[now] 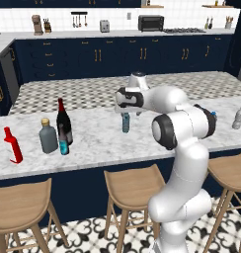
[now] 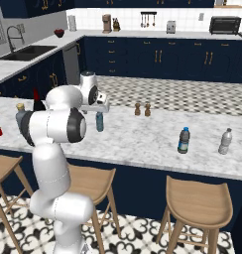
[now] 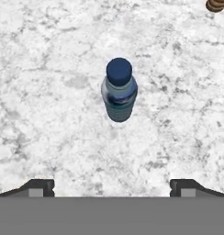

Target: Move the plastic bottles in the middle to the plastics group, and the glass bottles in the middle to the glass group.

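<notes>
Two-finger gripper point(image 3: 112, 186) spread wide, holding nothing, poised straight above the small translucent pale-blue plastic bottle point(image 3: 119, 91) (blue cap up, standing upright on the white marble counter point(image 3: 49, 114)). Tall black wine bottle point(image 1: 63, 120) well off to the left, beside the squat grey bottle point(image 1: 48, 136).

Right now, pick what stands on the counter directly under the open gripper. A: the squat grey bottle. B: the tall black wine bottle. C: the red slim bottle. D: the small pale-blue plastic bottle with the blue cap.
D: the hand view looks straight down on the small pale-blue bottle, centred between the spread fingertips, and the left base view shows it below the gripper, apart from the wine bottle.
</notes>
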You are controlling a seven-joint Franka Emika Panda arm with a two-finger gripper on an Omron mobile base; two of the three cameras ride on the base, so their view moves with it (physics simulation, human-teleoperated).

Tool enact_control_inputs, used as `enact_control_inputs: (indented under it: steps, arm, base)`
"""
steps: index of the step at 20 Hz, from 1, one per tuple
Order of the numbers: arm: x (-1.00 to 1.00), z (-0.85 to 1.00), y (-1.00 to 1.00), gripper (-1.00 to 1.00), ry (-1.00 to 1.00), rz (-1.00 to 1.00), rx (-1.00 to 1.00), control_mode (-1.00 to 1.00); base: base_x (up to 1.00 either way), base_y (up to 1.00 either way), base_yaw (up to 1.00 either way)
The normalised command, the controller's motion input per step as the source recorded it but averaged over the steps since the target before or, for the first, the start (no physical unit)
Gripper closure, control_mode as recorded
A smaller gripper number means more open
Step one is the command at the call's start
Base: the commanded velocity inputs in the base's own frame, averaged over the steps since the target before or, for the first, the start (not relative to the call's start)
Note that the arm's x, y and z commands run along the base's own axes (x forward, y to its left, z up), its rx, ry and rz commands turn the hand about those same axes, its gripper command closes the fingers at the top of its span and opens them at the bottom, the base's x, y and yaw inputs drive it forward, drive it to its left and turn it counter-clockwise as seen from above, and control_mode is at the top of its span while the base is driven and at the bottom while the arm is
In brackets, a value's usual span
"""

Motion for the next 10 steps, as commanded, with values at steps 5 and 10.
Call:
enact_control_inputs:
  steps: [5,10]
  arm:
    - [0.43,-0.23,-0.03,-1.00,0.00,-0.10,0.00,-1.00]
    - [0.51,-0.01,0.00,-1.00,-0.01,-0.01,0.00,-1.00]
  base:
    - [0.00,0.00,0.00]
    - [0.00,0.00,0.00]
